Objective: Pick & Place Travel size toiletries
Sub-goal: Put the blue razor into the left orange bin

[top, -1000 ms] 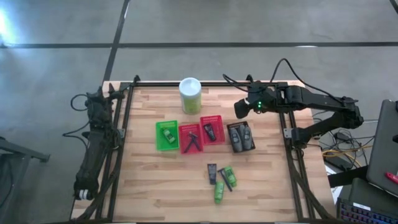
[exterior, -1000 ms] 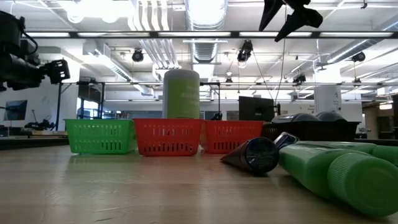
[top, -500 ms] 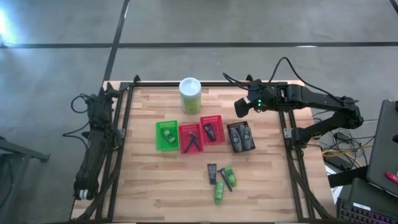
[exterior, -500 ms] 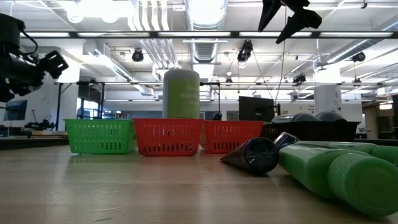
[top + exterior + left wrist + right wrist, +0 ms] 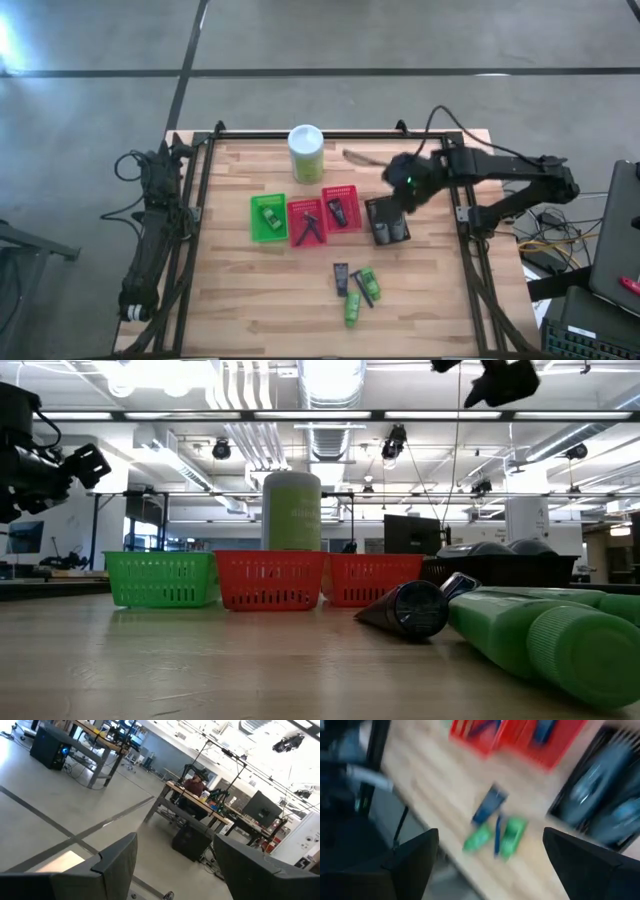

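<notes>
Toiletries [image 5: 355,288] loose on tabletop [image 5: 250,300], well beyond wide, empty right end effector [image 5: 400,192]; risks overshoot, scattering cluster.

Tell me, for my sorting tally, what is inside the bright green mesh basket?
The bright green mesh basket holds one bright green mini tube. From the low view its wall hides the contents.
</notes>
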Available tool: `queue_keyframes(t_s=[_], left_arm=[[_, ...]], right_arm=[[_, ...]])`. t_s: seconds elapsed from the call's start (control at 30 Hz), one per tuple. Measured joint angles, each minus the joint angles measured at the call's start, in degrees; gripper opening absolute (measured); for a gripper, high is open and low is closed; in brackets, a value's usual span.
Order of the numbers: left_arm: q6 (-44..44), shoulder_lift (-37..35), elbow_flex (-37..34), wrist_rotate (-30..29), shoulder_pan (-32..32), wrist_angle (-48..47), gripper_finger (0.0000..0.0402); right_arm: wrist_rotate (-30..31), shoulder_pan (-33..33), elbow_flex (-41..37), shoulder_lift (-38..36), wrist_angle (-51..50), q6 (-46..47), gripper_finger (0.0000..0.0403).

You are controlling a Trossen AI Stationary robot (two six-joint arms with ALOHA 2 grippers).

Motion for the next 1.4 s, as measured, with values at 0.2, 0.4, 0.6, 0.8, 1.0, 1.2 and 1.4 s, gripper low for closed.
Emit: queue_keyframes(t_s=[0.2,0.4,0.6,0.8,1.0,1.2,1.4], left_arm=[[-0.1,0.0,0.0,0.0,0.0,0.0,0.0267],[-0.1,0.0,0.0,0.0,0.0,0.0,0.0267],[-0.1,0.0,0.0,0.0,0.0,0.0,0.0267],[-0.1,0.0,0.0,0.0,0.0,0.0,0.0267],[-0.1,0.0,0.0,0.0,0.0,-0.1,0.0267],[-0.1,0.0,0.0,0.1,0.0,-0.1,0.0267],[0.0,0.0,0.0,0.1,0.0,-0.1,0.0267]], right_arm=[[-4.5,10.7,-0.2,5.9,-0.8,6.5,0.0346],[-4.4,17.5,-0.2,12.0,0.0,9.8,0.0359],[-3.6,20.1,-0.1,17.6,-0.7,12.0,0.0365],[-0.7,21.3,-0.6,22.5,-5.1,17.7,0.0364],[-0.7,21.6,-1.5,26.6,-4.0,20.9,0.0363],[-2.1,21.8,-1.5,25.8,-4.2,22.0,0.0363],[8.0,21.9,-1.5,18.8,-7.2,27.1,0.035]])
